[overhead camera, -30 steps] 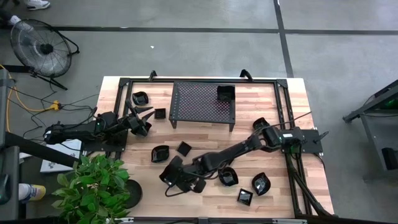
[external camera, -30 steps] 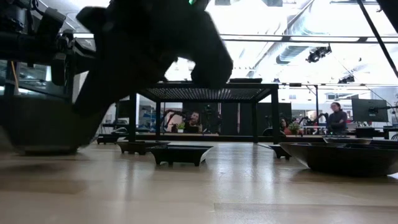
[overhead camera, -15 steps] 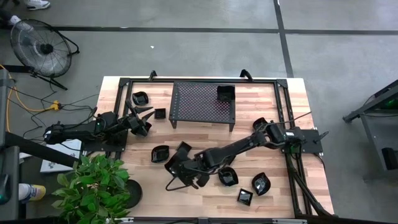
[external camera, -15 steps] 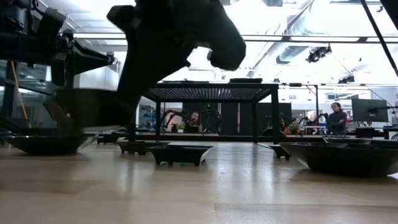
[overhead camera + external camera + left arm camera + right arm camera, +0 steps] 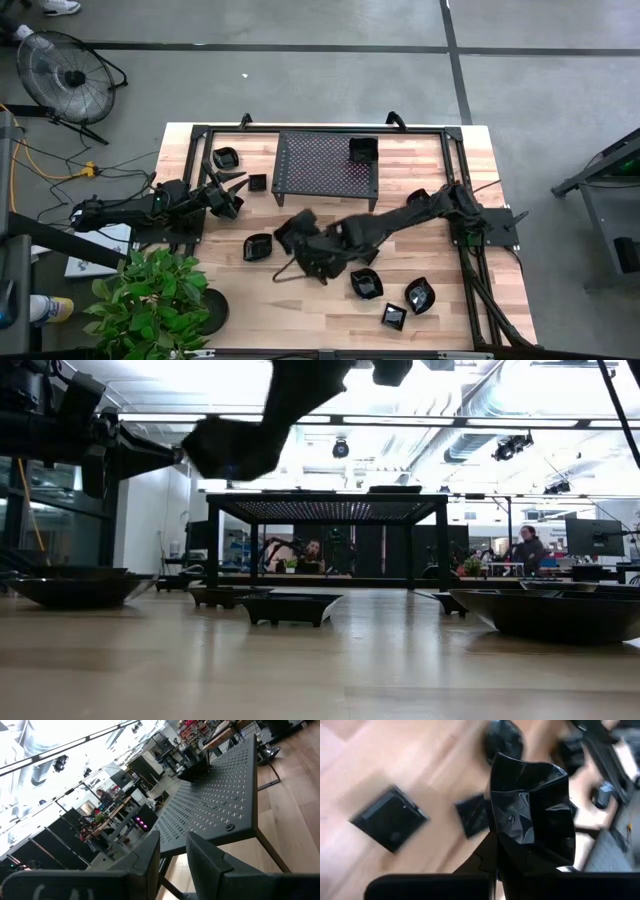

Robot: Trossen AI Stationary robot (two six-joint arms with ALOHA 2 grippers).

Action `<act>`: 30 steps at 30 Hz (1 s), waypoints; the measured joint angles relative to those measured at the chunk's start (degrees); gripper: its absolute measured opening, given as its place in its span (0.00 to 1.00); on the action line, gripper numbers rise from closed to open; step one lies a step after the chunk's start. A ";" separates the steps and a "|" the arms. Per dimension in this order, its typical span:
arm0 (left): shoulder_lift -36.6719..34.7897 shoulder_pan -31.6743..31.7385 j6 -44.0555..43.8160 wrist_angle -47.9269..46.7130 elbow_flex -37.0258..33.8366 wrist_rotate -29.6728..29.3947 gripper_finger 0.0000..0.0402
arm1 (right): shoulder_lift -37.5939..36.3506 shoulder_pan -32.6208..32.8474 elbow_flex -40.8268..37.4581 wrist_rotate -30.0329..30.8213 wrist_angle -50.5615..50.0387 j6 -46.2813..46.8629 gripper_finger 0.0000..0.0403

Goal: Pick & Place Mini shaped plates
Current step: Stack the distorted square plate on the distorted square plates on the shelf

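Observation:
My right gripper [image 5: 303, 242] hangs over the middle of the table, shut on a glossy black mini shaped plate [image 5: 293, 230] with a wavy rim, seen large in the right wrist view [image 5: 530, 815] and high up in the low view [image 5: 235, 448]. Other mini plates rest on the wood: one [image 5: 258, 247] just left of the gripper, three at the near right [image 5: 365, 283] [image 5: 420, 295] [image 5: 393, 317] and two at the far left [image 5: 227, 157] [image 5: 258, 183]. One more [image 5: 363, 150] sits on the black mesh rack [image 5: 327, 168]. My left gripper [image 5: 232, 193] waits at the left edge, level, open and empty [image 5: 172, 857]. My right gripper holds the plate by its rim [image 5: 506, 860], at the edge nearest the wrist; the gripper body hides the pads themselves. The fingers slant down from the table's right side. The plate is lifted clear of the table, tipped up on edge beyond the fingertips.
A black tube frame [image 5: 200, 135] runs around the table's far and side edges. A potted plant [image 5: 150, 300] stands at the near left corner and a fan [image 5: 65, 72] on the floor beyond. Bare wood lies between the rack and the near plates.
My right gripper has risen and gone toward the table's far edge, tipping as it went, and stays shut. The plate in it, low by the tabletop a second ago, is now lifted well clear and hangs high over the middle.

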 joint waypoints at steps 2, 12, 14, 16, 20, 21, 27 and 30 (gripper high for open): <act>0.00 0.00 -0.01 -0.01 0.00 0.00 0.23 | -1.79 -1.47 0.00 0.00 -2.39 1.81 0.00; 0.00 0.00 0.00 0.00 0.00 0.09 0.23 | -11.35 -9.02 0.00 1.61 -8.48 6.01 0.00; 0.00 -0.02 -0.02 0.00 0.00 0.09 0.23 | -13.49 -10.79 0.00 1.66 -10.21 6.49 0.00; 0.00 -0.01 -0.01 0.00 0.00 0.09 0.23 | -15.57 -12.48 0.00 1.87 -12.47 6.70 0.00; 0.00 0.00 -0.02 0.00 0.00 0.09 0.23 | -19.10 -15.18 0.00 1.90 -15.34 7.05 0.00; 0.00 0.00 -0.02 0.00 0.00 0.09 0.23 | -19.96 -15.78 0.00 1.84 -15.82 7.05 0.00; 0.00 0.00 -0.01 0.00 0.00 0.07 0.23 | -24.20 -19.23 0.00 1.31 -21.36 8.53 0.00; 0.00 0.00 -0.02 0.00 0.00 0.09 0.23 | -26.34 -20.58 0.00 1.10 -23.65 9.74 0.00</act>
